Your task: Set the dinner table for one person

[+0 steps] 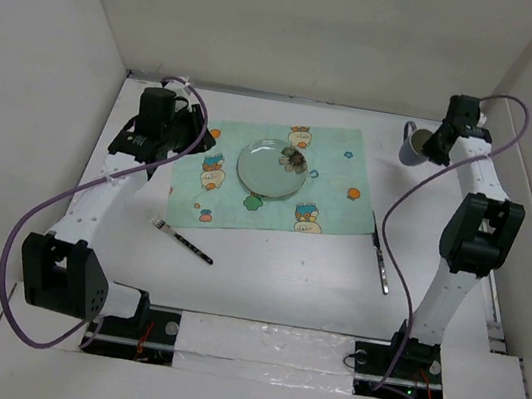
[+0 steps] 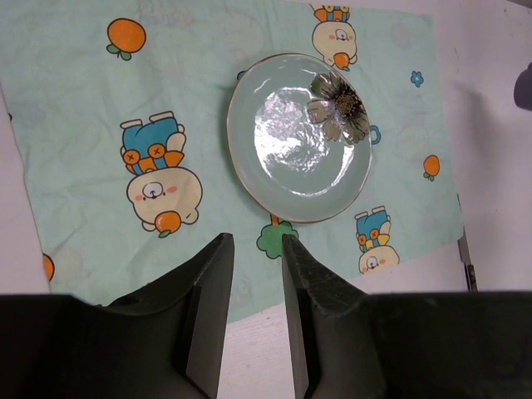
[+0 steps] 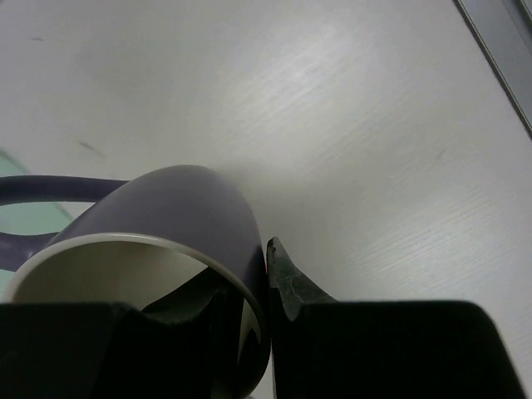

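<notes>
On the white dinner table (image 1: 284,278) lies a mint-green placemat (image 1: 334,185) (image 2: 83,100) with a pale green flowered plate (image 1: 271,168) (image 2: 295,141) in its middle. A fork (image 1: 182,240) lies in front of the mat's left corner, and a knife (image 1: 381,255) lies off its right edge. At the far right, my right gripper (image 1: 435,143) (image 3: 249,274) is shut on the wall of a purple mug (image 1: 412,150) (image 3: 166,208), one finger inside and one outside. My left gripper (image 2: 256,241) hangs open and empty over the mat's left edge.
White walls close in the table on the left, back and right. A metal strip (image 3: 499,50) runs along the table's right edge near the mug. The arm bases (image 1: 263,346) stand at the near edge.
</notes>
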